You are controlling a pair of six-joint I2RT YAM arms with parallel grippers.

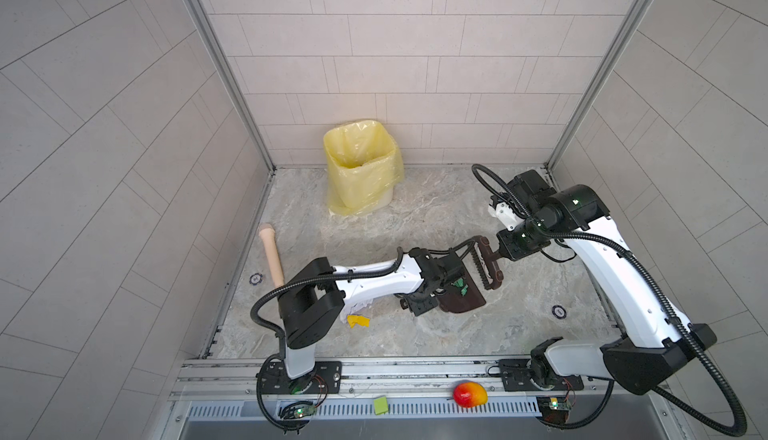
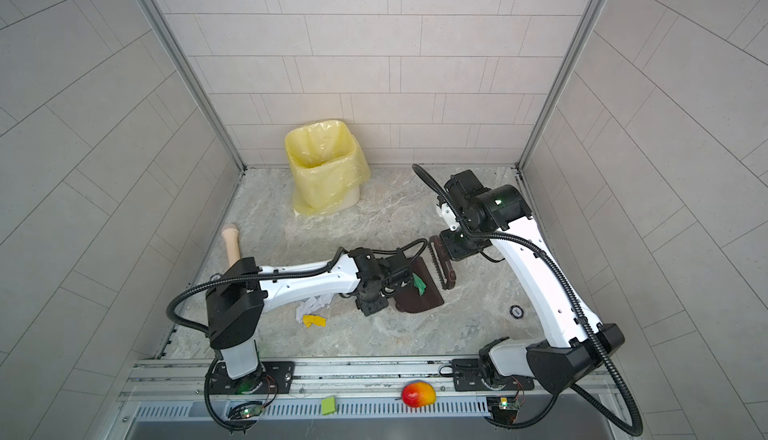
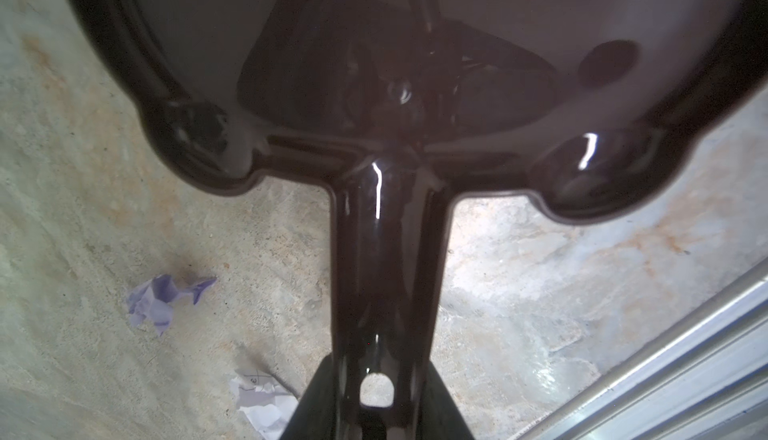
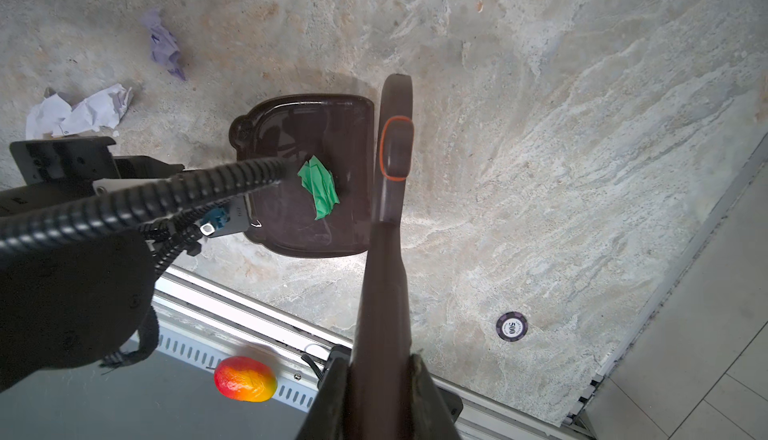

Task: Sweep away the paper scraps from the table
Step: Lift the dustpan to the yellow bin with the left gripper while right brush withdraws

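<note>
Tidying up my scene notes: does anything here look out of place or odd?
Yes: a mango lies on the front rail, off the table; fruit looks odd at a sweeping job.

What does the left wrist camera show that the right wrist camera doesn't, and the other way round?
Only left wrist: the handle with its hanging hole, seen close up. Only right wrist: the green scrap lying inside the dustpan, the brush at its lip, the mango and a poker chip. Both: the dustpan, a lavender scrap, white scraps and the table.
</note>
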